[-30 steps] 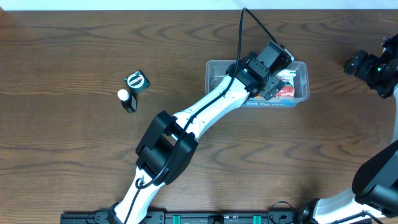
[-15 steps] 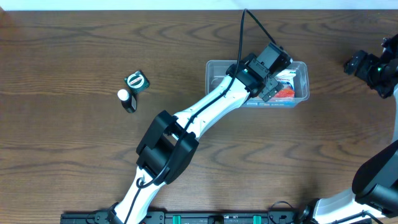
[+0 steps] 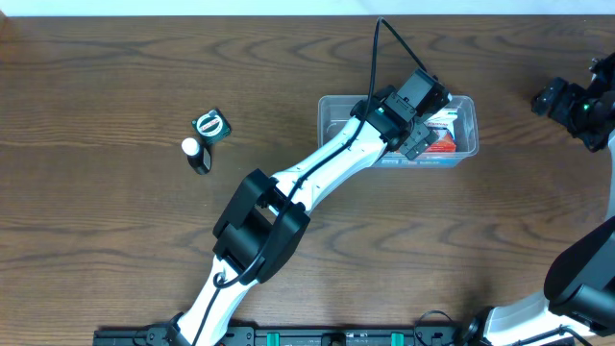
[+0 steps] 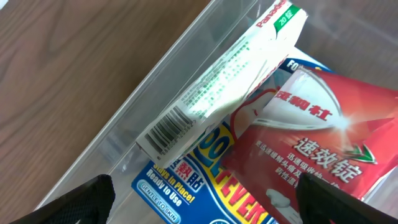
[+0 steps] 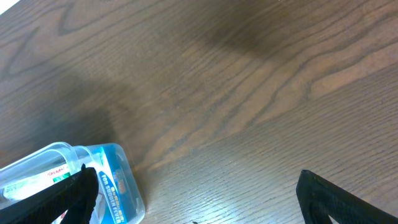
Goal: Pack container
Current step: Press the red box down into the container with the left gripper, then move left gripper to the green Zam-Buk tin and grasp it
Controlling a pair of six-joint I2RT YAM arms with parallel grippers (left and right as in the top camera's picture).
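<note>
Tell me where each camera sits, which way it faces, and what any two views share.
Overhead: fixed above the brown wooden table, facing straight down; shows the left arm stretched over the clear rectangular plastic container, and the right gripper near the right edge.
Left wrist: above the container, looking down into it at a white barcoded box and a red packet; the left gripper's black fingertips show, apart.
Right wrist: over bare table, the right gripper's fingertips apart; the container's corner at lower left.
Shared: all three show the container.

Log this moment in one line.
left hand: open over container | right hand: open, empty | bottle, green packet: on table, unpacked
</note>
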